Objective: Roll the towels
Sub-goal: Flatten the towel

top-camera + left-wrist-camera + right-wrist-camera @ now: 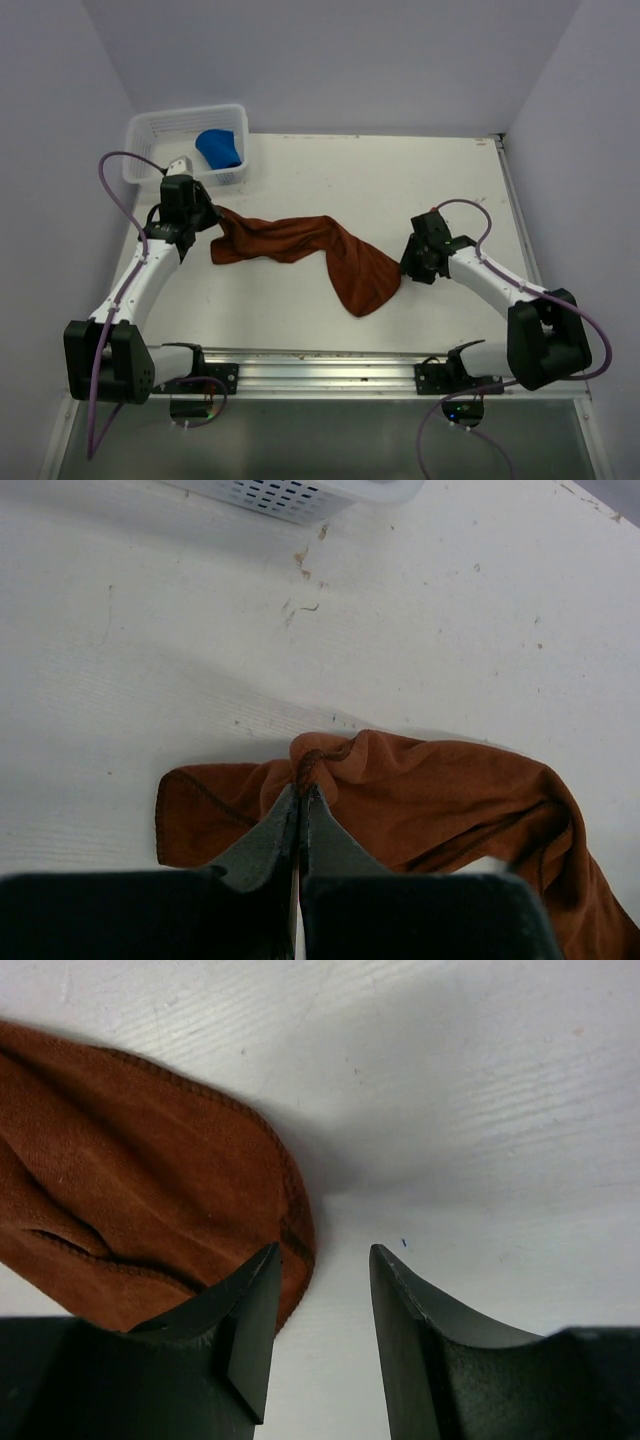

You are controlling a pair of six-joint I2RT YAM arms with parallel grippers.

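A rust-brown towel (pixel 320 255) lies crumpled and stretched across the middle of the table. My left gripper (pixel 210 215) is shut on a bunched corner of it (pixel 318 760) at its left end. My right gripper (pixel 405 268) stands open just right of the towel's right end, with the towel's edge and bare table between its fingertips (pixel 322 1252); the towel's hemmed edge (pixel 290 1210) lies against the left finger. A bright blue towel (pixel 220 148) sits crumpled inside the white basket.
The white mesh basket (pixel 150 128) stands at the back left corner, its edge (pixel 300 492) also at the top of the left wrist view. Walls close in on both sides and the back. A metal rail (pixel 320 365) runs along the near edge.
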